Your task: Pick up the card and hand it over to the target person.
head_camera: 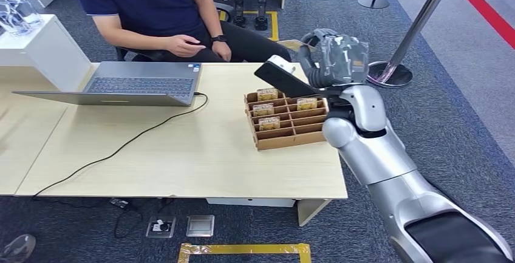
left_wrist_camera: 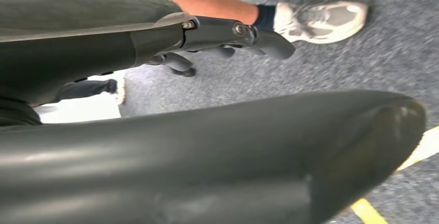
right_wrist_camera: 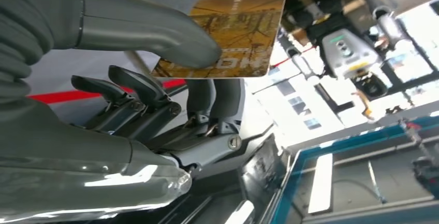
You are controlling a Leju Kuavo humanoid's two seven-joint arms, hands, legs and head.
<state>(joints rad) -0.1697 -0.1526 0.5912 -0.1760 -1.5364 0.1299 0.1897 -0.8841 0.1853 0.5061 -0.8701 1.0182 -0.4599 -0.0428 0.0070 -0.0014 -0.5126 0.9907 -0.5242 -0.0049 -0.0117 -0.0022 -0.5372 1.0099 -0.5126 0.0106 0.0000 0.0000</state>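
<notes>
right hand (head_camera: 340, 56) raised just beyond the divided box (head_camera: 288, 120) on the tabletop (head_camera: 182, 153). right wrist view adds detail: thumb and fingers (right_wrist_camera: 207, 97) pinch the card (right_wrist_camera: 233, 35). left hand (left_wrist_camera: 207, 146) fingers: cannot tell.

1. One card (right_wrist_camera: 233, 32), yellow-brown, pinched in the right hand (right_wrist_camera: 155, 79).
2. One cardboard divider box (head_camera: 290, 123) on the table (head_camera: 182, 153), at 3 o'clock from the table's middle.
3. Four cards (head_camera: 267, 95) standing in the box's compartments.
4. One open laptop (head_camera: 143, 84), at 10 o'clock on the table.
5. One black cable (head_camera: 121, 147) from the laptop.
6. One seated person (head_camera: 152, 2) at 12 o'clock.
7. Two stanchion bases (head_camera: 388, 73) on the carpet.
</notes>
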